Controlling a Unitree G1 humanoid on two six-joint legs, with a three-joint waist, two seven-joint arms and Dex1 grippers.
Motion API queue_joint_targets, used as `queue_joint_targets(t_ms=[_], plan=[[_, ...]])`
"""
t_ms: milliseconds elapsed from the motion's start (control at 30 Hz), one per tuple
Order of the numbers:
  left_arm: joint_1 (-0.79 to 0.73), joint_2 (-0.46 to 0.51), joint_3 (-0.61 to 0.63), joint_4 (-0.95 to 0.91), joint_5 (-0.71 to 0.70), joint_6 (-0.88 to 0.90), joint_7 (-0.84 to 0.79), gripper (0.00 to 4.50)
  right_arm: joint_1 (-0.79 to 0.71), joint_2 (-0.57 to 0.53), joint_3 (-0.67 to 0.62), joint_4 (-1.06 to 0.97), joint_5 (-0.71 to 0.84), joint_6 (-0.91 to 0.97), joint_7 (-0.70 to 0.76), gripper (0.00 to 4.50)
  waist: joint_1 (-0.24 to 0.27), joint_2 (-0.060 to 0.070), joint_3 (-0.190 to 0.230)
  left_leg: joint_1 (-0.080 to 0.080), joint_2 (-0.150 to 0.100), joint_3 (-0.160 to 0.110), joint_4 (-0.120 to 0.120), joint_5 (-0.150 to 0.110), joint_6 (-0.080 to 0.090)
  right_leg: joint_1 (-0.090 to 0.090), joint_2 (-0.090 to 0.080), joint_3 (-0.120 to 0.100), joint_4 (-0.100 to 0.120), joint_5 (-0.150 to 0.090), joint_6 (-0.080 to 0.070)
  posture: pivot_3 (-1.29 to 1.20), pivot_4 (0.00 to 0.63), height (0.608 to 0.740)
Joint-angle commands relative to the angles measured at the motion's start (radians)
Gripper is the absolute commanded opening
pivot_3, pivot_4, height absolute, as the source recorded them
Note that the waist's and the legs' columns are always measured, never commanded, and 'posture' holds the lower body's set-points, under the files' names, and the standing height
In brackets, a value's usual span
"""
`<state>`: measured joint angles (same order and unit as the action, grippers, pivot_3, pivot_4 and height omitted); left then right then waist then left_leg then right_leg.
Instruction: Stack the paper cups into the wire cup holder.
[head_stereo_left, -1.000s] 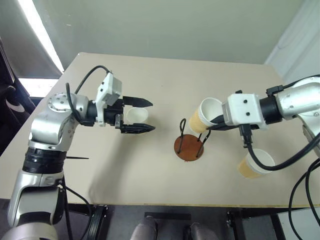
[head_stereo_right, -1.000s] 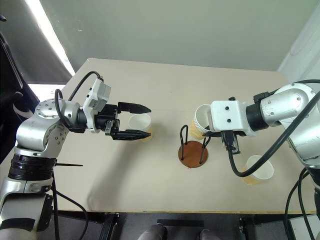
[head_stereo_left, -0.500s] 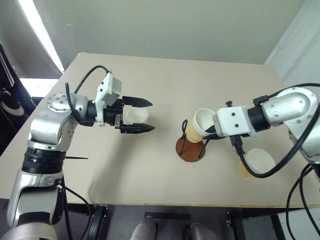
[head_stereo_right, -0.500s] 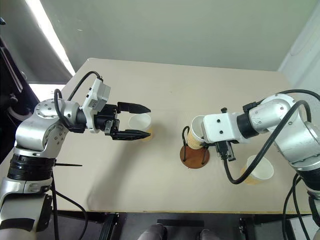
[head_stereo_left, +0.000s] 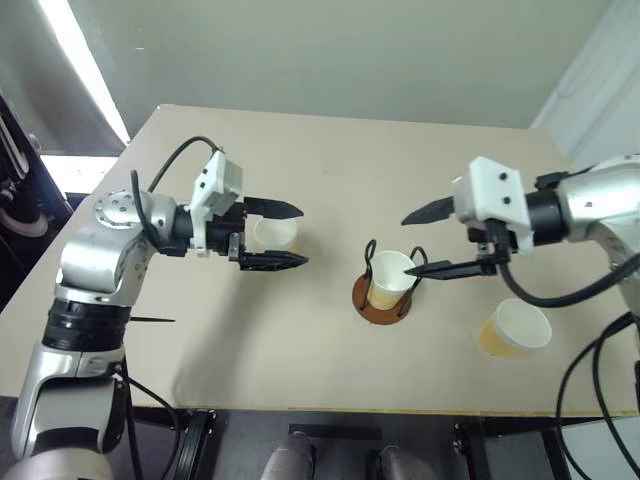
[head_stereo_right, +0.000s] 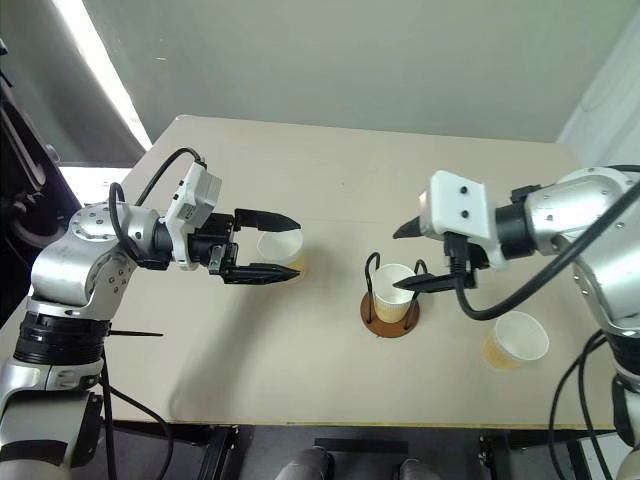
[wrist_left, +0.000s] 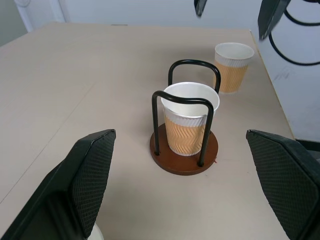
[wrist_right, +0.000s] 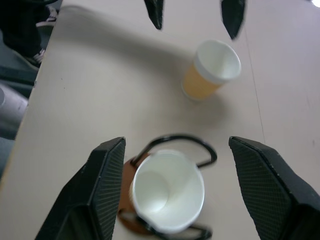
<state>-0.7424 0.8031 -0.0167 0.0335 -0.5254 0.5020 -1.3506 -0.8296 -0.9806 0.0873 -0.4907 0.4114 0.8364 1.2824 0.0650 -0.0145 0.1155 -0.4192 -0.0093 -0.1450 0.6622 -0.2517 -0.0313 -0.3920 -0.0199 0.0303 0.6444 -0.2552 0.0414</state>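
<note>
Cup (head_stereo_left: 388, 279) upright inside wire cup holder (head_stereo_left: 380, 298), mid tabletop (head_stereo_left: 300, 340), right gripper (head_stereo_left: 430, 243) fingers spread above, empty. Left gripper (head_stereo_left: 285, 236) fingers wide, high above second cup (head_stereo_left: 274, 234), nearest. Third cup (head_stereo_left: 512, 329) near right edge.

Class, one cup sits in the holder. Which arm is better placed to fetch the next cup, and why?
Probably the left. Its open claw is already high above a paper cup, while the right claw is open over the wire cup holder, away from the other loose cup.
</note>
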Motion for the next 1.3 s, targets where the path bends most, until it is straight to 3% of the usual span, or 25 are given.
queue_joint_targets(t_ms=[33,367,500,767,1033,1300], plan=[[-0.023,-0.004,0.013,-0.015,-0.006,-0.016,-0.01,4.5,0.032,-0.062,-0.105,-0.069,0.077,0.071,-0.021,3.37,0.0,0.0,0.0,0.0,0.0,0.0,0.0,0.0,0.0,0.0,0.0,0.0,0.0,0.0,0.0,0.0,0.15,0.74],[-0.065,-0.033,-0.004,0.031,0.012,-0.04,-0.037,4.5,0.317,-0.247,-0.264,-0.176,0.167,0.127,-0.015,3.37,0.004,0.0,0.0,0.0,0.0,0.001,0.0,0.0,0.0,0.0,0.0,0.0,0.0,0.0,0.0,0.0,0.15,0.74],[-0.07,-0.031,-0.002,0.027,0.007,-0.037,-0.049,4.5,0.499,-0.318,-0.323,-0.181,0.109,0.055,-0.004,3.37,0.004,0.0,0.0,0.0,0.0,0.001,0.0,0.0,-0.001,0.0,0.0,0.001,0.0,0.0,0.0,0.0,0.15,0.74],[-0.064,-0.026,0.003,0.021,0.004,-0.038,-0.056,4.5,0.826,-0.336,-0.464,-0.1,-0.011,-0.086,0.02,3.37,0.006,0.0,0.0,0.0,0.0,0.003,0.001,-0.001,0.0,0.0,0.0,0.002,0.0,0.0,0.001,0.0,0.15,0.74],[-0.066,-0.02,0.005,0.023,0.003,-0.031,-0.055,4.5,0.919,-0.338,-0.53,-0.008,-0.062,-0.166,0.047,3.37,0.005,0.0,0.0,0.003,0.001,0.005,0.002,-0.001,0.001,0.0,0.001,0.003,0.0,0.0,0.001,0.0,0.15,0.74],[-0.073,-0.016,0.006,0.027,0.007,-0.031,-0.054,4.5,0.938,-0.345,-0.451,0.024,-0.108,-0.248,0.036,3.37,0.004,0.0,0.0,0.003,0.001,0.006,0.003,-0.001,0.001,0.0,0.001,0.004,0.0,0.0,0.001,0.0,0.15,0.74]])
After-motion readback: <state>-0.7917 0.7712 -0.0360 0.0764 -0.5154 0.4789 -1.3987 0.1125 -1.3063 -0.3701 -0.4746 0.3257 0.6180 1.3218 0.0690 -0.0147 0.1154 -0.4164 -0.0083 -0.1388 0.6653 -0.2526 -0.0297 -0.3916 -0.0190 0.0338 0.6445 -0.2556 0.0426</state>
